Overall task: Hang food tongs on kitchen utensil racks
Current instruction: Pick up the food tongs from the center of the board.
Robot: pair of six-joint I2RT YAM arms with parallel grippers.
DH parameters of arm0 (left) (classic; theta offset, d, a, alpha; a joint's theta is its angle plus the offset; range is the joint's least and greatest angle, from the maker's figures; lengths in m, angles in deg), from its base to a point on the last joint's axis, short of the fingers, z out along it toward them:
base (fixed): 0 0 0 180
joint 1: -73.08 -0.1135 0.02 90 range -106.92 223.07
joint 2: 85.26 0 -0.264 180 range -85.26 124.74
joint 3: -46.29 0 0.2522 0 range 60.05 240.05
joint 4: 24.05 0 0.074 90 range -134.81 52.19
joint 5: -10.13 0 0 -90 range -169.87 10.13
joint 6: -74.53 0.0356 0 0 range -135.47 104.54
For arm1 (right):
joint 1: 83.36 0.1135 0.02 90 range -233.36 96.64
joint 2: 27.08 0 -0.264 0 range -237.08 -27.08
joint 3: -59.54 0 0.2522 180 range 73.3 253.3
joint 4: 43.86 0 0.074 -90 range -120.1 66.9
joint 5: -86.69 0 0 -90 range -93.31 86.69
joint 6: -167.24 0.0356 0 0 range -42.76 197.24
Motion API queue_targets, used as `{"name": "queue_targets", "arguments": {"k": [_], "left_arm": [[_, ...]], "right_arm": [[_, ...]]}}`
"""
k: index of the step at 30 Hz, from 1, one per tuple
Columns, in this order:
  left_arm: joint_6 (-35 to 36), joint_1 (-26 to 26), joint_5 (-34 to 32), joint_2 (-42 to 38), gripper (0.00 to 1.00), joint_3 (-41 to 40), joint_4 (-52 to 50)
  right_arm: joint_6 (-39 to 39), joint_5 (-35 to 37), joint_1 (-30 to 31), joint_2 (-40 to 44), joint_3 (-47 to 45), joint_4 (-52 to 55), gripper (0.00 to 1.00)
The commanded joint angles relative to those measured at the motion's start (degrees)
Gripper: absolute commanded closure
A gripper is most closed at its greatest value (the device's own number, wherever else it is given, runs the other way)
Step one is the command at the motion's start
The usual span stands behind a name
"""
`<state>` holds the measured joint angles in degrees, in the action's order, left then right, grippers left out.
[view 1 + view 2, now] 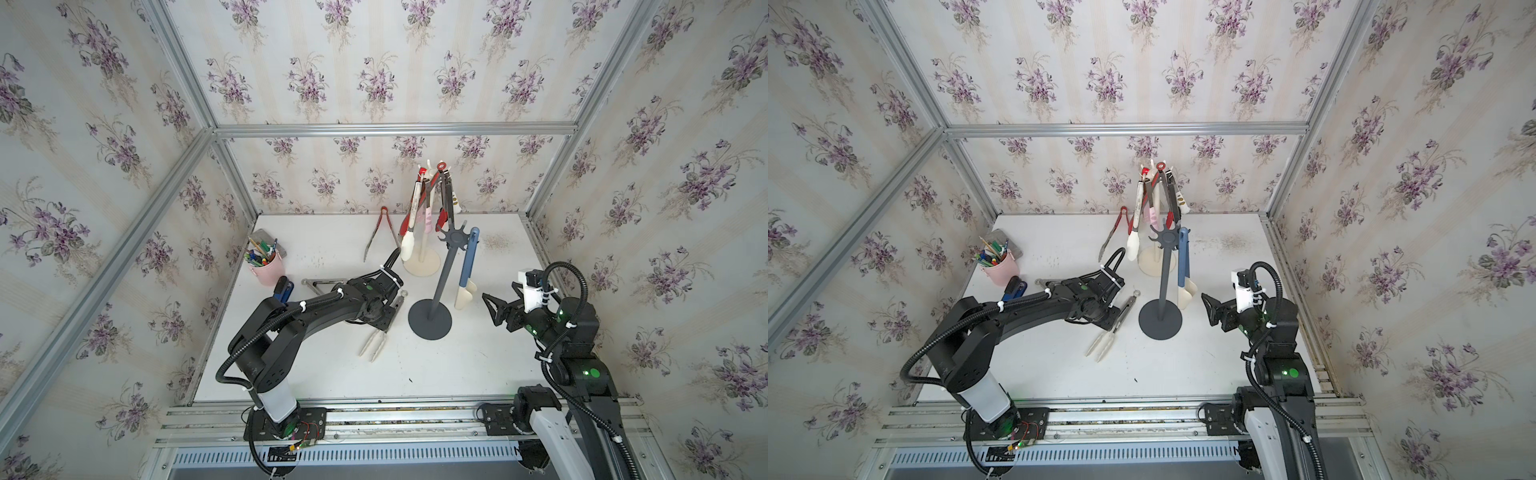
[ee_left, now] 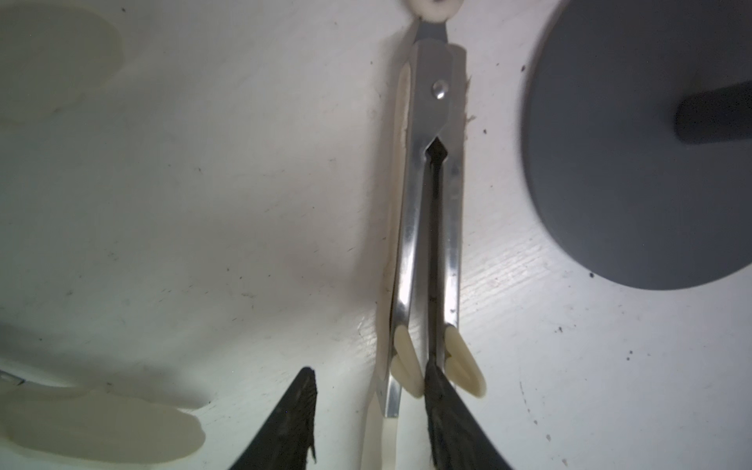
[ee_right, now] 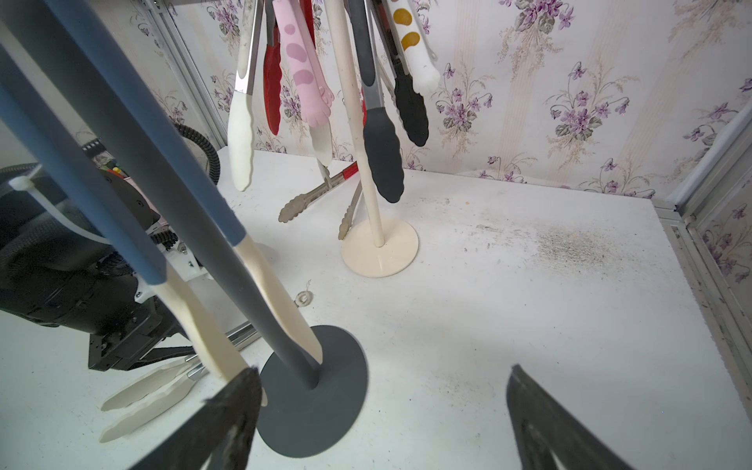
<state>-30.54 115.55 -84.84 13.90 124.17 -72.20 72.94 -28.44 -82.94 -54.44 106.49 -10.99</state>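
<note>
Cream-tipped steel food tongs (image 1: 376, 347) (image 1: 1100, 347) (image 2: 431, 203) lie flat on the table beside the dark grey rack (image 1: 442, 282) (image 1: 1166, 282) (image 3: 183, 203). My left gripper (image 1: 384, 322) (image 2: 370, 374) is low over them with its jaws apart. One finger sits in the slot between the tongs' arms, and the other stands clear to the side. My right gripper (image 1: 490, 309) (image 1: 1208, 309) (image 3: 382, 370) is open and empty well above the table, to the right of that rack. Blue-handled tongs (image 1: 467, 266) (image 3: 81, 183) hang from the dark grey rack. Several tongs (image 1: 428, 199) hang on the cream rack (image 1: 422, 262) (image 3: 380, 252).
Red-handled steel tongs (image 1: 382, 232) (image 3: 317, 191) lie at the back, beside the cream rack. Plain steel tongs (image 1: 320, 284) and a blue-and-black pair (image 1: 284, 289) lie behind my left arm. A pink cup of pens (image 1: 268, 266) stands at the far left.
</note>
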Motion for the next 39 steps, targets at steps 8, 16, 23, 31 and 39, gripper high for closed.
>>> {"name": "queue_targets", "arguments": {"k": [8,16,23,31,39], "left_arm": [[-0.1,-0.3,1.3,2.9,0.60,-0.4,2.2],[0.4,-0.7,3.0,4.0,0.77,-2.7,5.6],[0.9,-1.5,2.7,0.0,0.88,-4.9,7.0],[1.2,-2.2,-0.3,-10.6,0.92,-8.1,8.5],[2.8,-2.0,-4.7,-25.8,0.93,-8.8,9.4]], "right_arm": [[0.0,-0.5,0.1,0.0,0.6,-1.1,0.07],[-0.1,0.0,0.1,-0.2,0.5,-1.2,0.08],[-0.5,0.6,0.1,-0.3,0.6,-1.0,0.08],[-0.5,1.6,0.1,-0.7,0.6,-1.8,0.08],[1.3,2.5,0.1,-1.9,0.6,-4.0,0.07]]}}
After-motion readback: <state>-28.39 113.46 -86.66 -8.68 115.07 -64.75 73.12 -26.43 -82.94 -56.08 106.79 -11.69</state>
